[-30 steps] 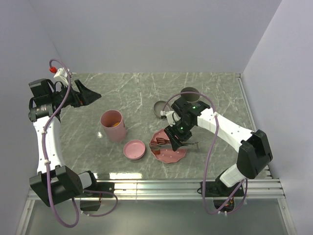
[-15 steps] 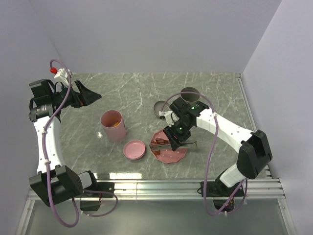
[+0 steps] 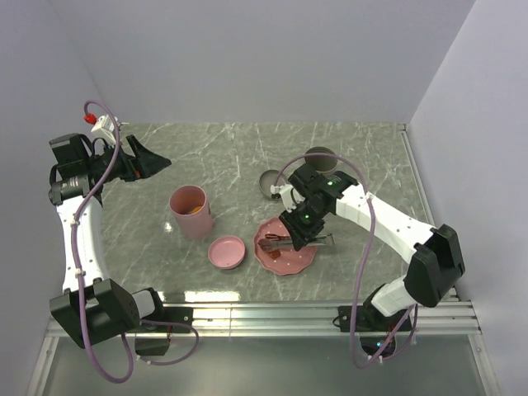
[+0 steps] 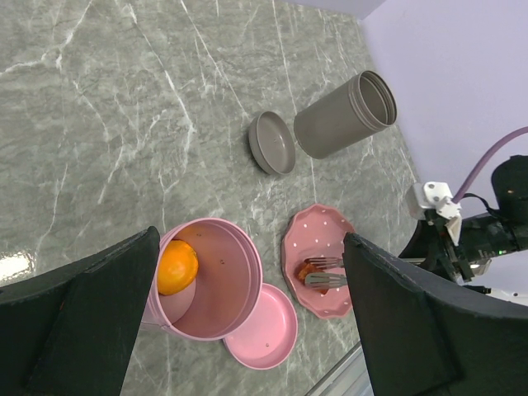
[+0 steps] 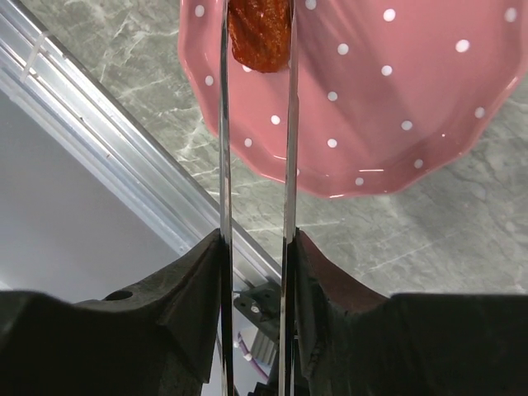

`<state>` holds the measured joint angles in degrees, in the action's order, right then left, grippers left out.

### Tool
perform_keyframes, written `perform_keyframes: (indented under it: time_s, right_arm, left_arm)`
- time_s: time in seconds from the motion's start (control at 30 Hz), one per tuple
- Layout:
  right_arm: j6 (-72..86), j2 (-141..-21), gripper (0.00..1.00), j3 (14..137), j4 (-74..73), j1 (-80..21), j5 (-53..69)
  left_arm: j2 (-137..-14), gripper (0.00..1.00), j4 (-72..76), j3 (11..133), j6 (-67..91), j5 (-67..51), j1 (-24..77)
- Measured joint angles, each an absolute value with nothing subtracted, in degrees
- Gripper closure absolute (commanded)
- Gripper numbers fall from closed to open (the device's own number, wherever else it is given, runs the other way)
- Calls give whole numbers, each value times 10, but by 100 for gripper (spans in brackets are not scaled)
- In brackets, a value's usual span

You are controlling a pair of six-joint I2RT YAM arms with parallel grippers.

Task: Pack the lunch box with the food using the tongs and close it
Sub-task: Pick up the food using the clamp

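The pink lunch box point(image 3: 191, 211) stands upright and uncovered with an orange inside; its pink lid point(image 3: 227, 252) lies beside it. My right gripper point(image 3: 301, 233) is shut on the tongs point(image 3: 285, 240) over the pink dotted plate point(image 3: 290, 263). In the right wrist view my right gripper point(image 5: 256, 247) presses the tongs' two thin arms point(image 5: 224, 124), whose tips flank a reddish-brown sausage bit point(image 5: 260, 33) on the plate point(image 5: 396, 107). My left gripper point(image 3: 157, 161) hangs open and empty, high at the far left.
A grey canister point(image 3: 318, 157) stands upright at the back, its grey lid point(image 3: 270, 182) next to it. The metal rail point(image 5: 99, 140) of the table's near edge runs just past the plate.
My right gripper has squeezed the tongs narrower, bringing their tips in on the sausage bit. The left arm has not moved.
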<state>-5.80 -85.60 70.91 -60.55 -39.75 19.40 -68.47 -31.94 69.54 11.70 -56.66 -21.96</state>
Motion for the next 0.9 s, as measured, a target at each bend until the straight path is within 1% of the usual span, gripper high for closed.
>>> perform_keyframes:
  time_s: [0.3, 0.6, 0.77, 0.9]
  right_arm:
    - [-59, -817, 68, 701, -611, -385, 183]
    - [-72, -778, 70, 701, -622, -349, 200]
    - [-85, -752, 71, 715, -637, -299, 232]
    - [-91, -740, 70, 763, -650, -232, 253]
  left_arm:
    - [-685, 1, -319, 695, 117, -567, -220]
    - [-685, 1, -320, 695, 117, -567, -220]
    - [-685, 0, -320, 695, 117, -567, -220]
    - [-690, 1, -320, 698, 117, -567, -220]
